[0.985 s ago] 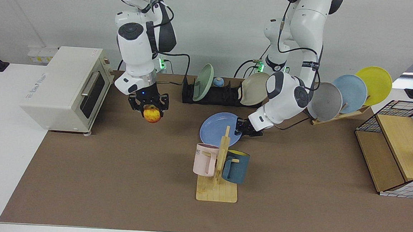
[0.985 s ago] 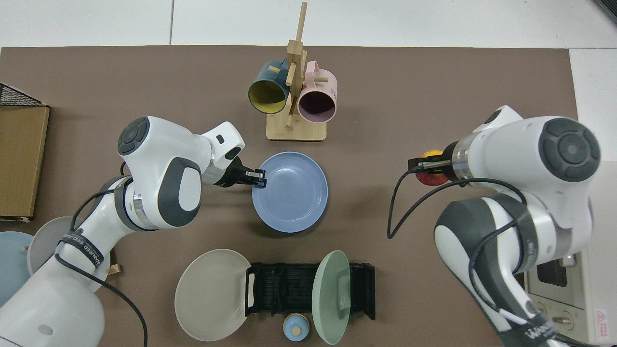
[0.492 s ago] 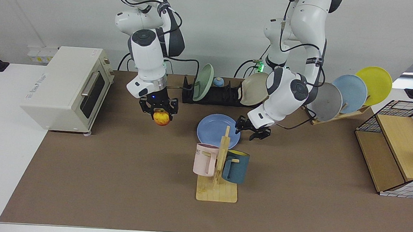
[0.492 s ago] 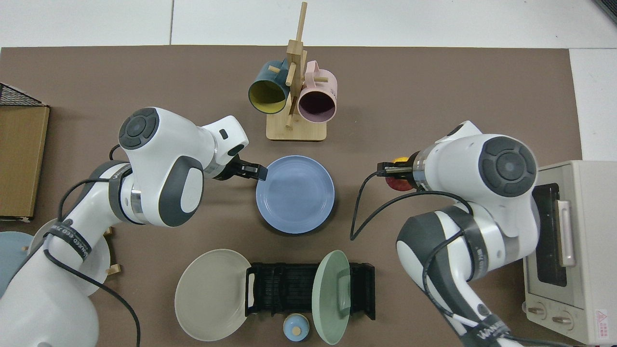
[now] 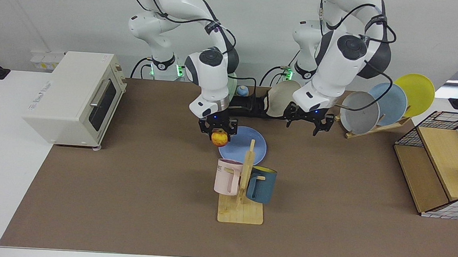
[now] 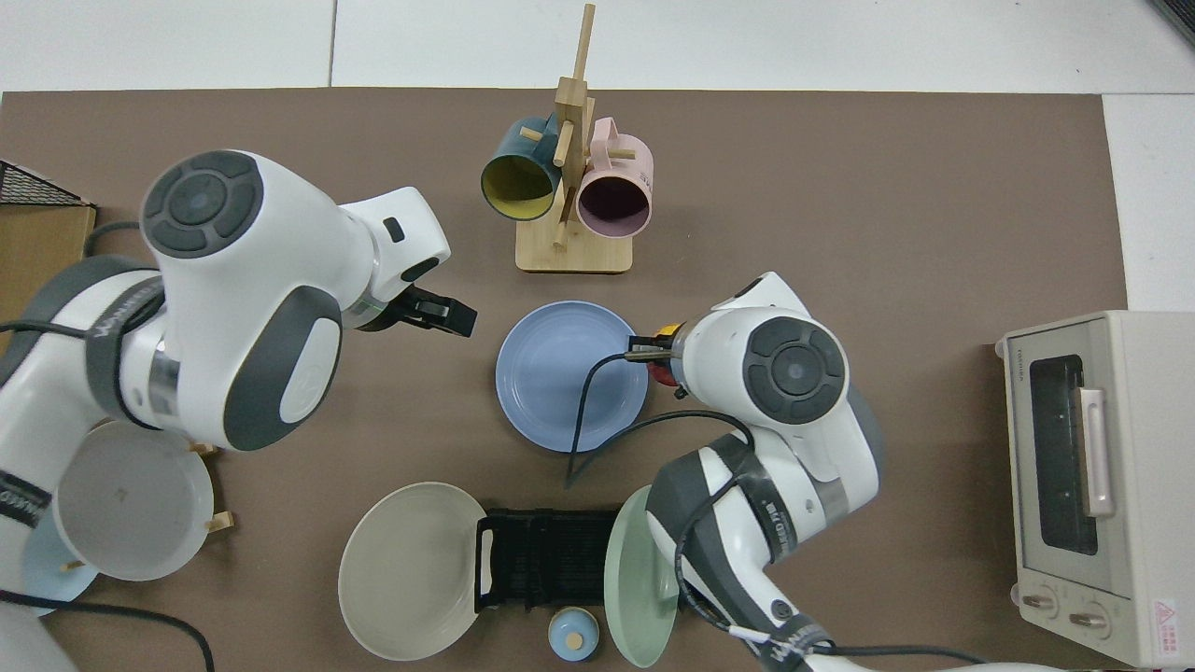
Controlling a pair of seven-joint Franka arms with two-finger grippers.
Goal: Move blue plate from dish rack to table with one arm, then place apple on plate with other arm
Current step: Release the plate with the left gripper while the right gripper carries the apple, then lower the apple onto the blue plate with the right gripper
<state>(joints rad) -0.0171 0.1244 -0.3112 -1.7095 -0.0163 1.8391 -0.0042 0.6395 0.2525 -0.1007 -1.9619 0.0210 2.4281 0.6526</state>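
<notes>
The right hand (image 5: 217,131) is clamped on the apple (image 5: 219,138), fingers pointing down so the fruit hangs beneath them, ready to be lowered. In the facing view it hangs above the blue plate's (image 5: 251,145) rim on the toaster oven (image 5: 76,95) side; in the top view the apple (image 6: 664,338) peeks out from under the wrist right at that edge of the plate (image 6: 551,383), so it looks not quite centred for a release.

The plate lies flat on the tabletop (image 5: 129,202), between the dish rack (image 6: 546,560) and the wooden mug tree (image 5: 243,185), and sits free for the fruit.

The left hand (image 5: 308,123) is raised off the plate toward the rack's end, where a beige plate (image 5: 280,102) leans. Its fingers are spread wide and empty, seemingly clearing room for the other arm.

Judging by this, only the last short carry inward over the plate and the set-down remain
</notes>
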